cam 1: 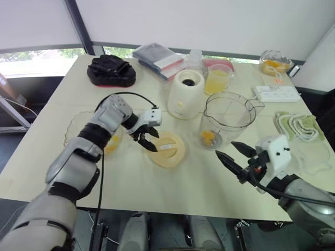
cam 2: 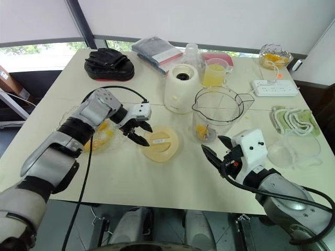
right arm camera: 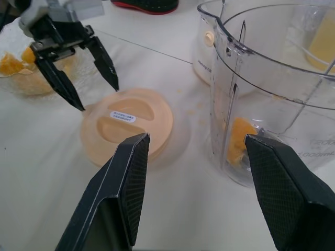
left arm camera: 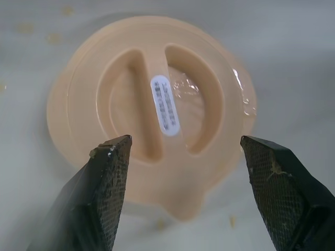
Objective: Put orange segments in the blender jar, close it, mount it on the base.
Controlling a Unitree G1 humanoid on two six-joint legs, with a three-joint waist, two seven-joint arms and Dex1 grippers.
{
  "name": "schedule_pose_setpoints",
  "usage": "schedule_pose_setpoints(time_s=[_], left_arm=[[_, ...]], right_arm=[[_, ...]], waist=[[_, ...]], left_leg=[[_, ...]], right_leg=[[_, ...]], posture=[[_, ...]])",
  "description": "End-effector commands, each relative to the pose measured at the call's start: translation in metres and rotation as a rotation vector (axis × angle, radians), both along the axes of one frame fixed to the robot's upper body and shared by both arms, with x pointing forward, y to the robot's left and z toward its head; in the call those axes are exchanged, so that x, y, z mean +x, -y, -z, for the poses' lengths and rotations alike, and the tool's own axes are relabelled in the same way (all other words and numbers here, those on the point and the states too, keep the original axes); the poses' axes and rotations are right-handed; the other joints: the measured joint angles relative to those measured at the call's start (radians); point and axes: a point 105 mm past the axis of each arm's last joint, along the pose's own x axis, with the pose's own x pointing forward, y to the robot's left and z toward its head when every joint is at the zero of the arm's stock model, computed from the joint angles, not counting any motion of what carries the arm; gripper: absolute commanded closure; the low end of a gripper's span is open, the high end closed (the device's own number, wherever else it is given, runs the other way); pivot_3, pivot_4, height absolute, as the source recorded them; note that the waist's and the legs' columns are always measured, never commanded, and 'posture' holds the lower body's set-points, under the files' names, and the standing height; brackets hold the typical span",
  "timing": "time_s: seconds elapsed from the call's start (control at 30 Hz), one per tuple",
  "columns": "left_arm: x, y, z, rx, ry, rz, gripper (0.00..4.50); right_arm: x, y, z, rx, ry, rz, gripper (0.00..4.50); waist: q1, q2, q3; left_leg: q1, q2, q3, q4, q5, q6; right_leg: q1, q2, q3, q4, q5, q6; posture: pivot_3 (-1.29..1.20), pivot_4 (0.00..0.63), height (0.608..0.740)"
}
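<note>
One blender jar stands upright near the middle of the tabletop, mouth up, with its handle toward 2 o'clock. Orange segments lie at its bottom; how many cannot be told, as they look like one lump. More orange pieces sit in a scalloped glass dish at about 9 o'clock from the jar.

One base stands upright just beside the jar at 11 o'clock, its dark socket facing up. One flat cream lid lies on the tabletop at 8 o'clock from the jar, between the jar and the dish. The bar handle across its top, with a white sticker, runs from 8 o'clock to 2 o'clock.

The left tool hangs over the lid's 9 o'clock edge, pointing down, its two fingers partly open with nothing in them. The right tool is at 5 o'clock from the jar, near it, pointing toward the jar and lid, fingers apart and empty too.

One cup of yellow juice stands behind the jar at 12 o'clock. Farther out are one black pad, one grey pouch, one white power strip, one glass bowl and one green cloth. Nothing stands between the left tool and the lid.
</note>
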Motion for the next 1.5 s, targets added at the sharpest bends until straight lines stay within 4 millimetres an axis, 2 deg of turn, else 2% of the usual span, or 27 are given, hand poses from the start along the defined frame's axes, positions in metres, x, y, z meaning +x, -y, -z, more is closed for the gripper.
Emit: schedule_pose_setpoints(time_s=[0.03,0.67,0.77,0.93,1.1,1.27,1.5], left_arm=[[0.005,0.007,-0.008,0.002,0.047,0.02,1.03],[0.019,0.042,0.018,0.014,0.102,-0.106,1.03],[0.019,0.043,0.019,0.021,0.104,-0.101,1.85],[0.017,0.04,0.022,0.042,0.12,-0.066,4.2],[0.013,0.035,0.022,0.063,0.13,-0.005,4.23],[0.018,0.026,0.0,0.045,0.186,0.014,4.23],[0.026,0.011,-0.069,0.007,0.256,0.07,4.23]], right_arm=[[-0.003,-0.005,-0.008,-0.003,0.055,-0.001,1.53],[0.001,-0.004,-0.007,-0.011,0.064,0.019,1.53],[0.001,-0.003,-0.006,-0.015,0.064,0.026,1.48],[0.001,-0.001,-0.006,-0.02,0.066,0.033,1.48],[0.003,0.0,-0.006,-0.024,0.067,0.033,1.48],[0.004,0.002,-0.004,-0.022,0.061,0.034,1.48],[0.003,0.008,0.016,-0.019,0.002,0.053,1.48]], waist=[[0.001,0.0,0.0],[0.002,0.0,0.0],[0.0,0.0,0.0],[0.001,0.0,-0.001],[-0.001,0.0,-0.001],[0.001,0.0,-0.001],[0.003,-0.001,-0.001]], left_leg=[[0.0,0.0,0.0,0.0,0.0,0.0],[0.0,0.0,-0.001,0.001,0.0,0.0],[0.0,-0.001,-0.001,0.001,0.0,0.0],[0.001,-0.001,-0.001,0.001,0.0,0.0],[0.002,-0.001,-0.001,0.001,0.0,0.0],[0.001,0.0,-0.001,0.001,0.0,0.0],[0.001,-0.001,-0.001,0.001,0.0,0.0]], right_leg=[[0.0,0.0,0.0,0.0,0.0,0.0],[0.0,0.0,0.0,0.001,0.001,0.002],[0.0,0.0,0.0,0.001,0.001,0.002],[0.001,0.0,-0.001,0.002,0.001,0.002],[0.001,0.0,0.0,0.002,0.001,0.001],[0.001,0.0,-0.001,0.002,0.001,0.001],[0.001,0.0,-0.001,0.002,0.001,0.001]], posture=[[0.0,0.15,0.74],[0.0,0.15,0.74],[0.0,0.15,0.74],[0.0,0.15,0.74],[0.0,0.15,0.74],[0.0,0.15,0.74],[0.0,0.15,0.74]])
